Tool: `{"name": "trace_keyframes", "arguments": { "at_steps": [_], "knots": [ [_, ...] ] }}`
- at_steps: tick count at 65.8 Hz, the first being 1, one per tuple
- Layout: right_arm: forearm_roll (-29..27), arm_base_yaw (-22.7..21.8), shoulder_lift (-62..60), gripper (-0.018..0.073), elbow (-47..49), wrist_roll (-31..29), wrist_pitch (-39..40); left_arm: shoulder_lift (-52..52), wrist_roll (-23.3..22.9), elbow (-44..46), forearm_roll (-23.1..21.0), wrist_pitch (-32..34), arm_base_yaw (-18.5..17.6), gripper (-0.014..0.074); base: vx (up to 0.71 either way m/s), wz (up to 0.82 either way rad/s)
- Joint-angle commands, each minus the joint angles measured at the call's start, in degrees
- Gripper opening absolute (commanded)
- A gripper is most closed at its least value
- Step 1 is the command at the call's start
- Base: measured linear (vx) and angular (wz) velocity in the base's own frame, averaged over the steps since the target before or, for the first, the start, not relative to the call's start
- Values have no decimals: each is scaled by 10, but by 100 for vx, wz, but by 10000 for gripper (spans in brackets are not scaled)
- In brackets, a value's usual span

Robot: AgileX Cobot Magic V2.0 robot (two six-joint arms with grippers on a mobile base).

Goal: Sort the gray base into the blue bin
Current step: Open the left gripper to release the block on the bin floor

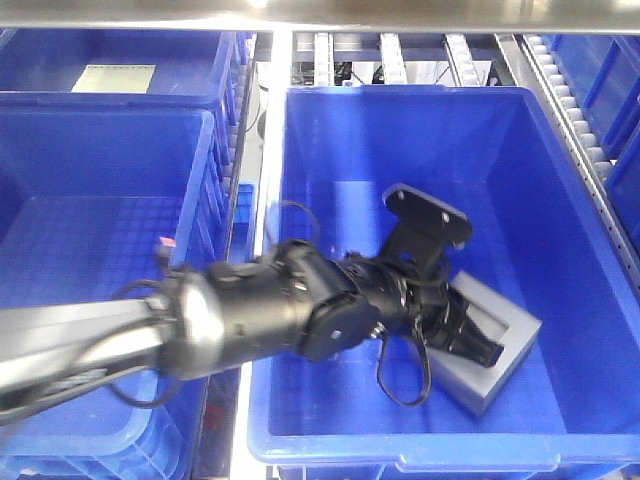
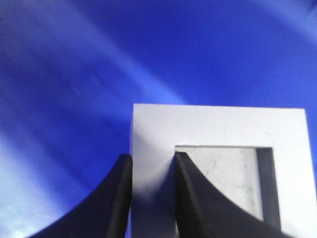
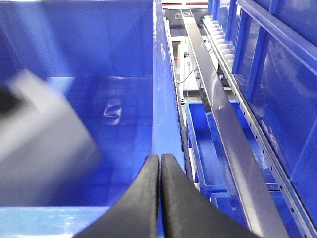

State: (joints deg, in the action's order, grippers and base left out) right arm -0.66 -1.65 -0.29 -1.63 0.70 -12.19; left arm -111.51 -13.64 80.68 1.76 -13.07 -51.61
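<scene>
- Your left gripper (image 1: 478, 340) reaches into the blue bin (image 1: 560, 200) and pinches one wall of the gray base (image 2: 218, 163), one finger inside its recess, one outside.
- The gray base is held above the bin's near right floor.
- Your right gripper (image 3: 160, 198) is pressed together, holding nothing, above a neighbouring crate (image 3: 99, 59).
</scene>
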Motion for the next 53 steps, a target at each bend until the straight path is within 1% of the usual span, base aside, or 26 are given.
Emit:
{"name": "trace_keyframes", "arguments": {
  "at_steps": [1,11,20,26,45,53],
  "knots": [
    [3,-2,10,-5,-1,-7,36,20,-6,24,-4,32,-3,4,0,0],
    [3,-2,10,-5,-1,-7,36,4,-6,22,-3,18,-3,15,0,0],
    [3,-2,10,-5,-1,-7,36,-1,-6,22,-3,11,-3,52,0,0],
    [3,-2,10,-5,-1,-7,36,-1,-6,22,-3,7,-3,97,0,0],
    [3,-2,10,-5,-1,-7,36,-1,-6,22,-3,0,-3,290,0,0],
    [3,-2,10,-5,-1,-7,36,-1,-6,22,-3,0,-3,344,0,0]
  ]
}}
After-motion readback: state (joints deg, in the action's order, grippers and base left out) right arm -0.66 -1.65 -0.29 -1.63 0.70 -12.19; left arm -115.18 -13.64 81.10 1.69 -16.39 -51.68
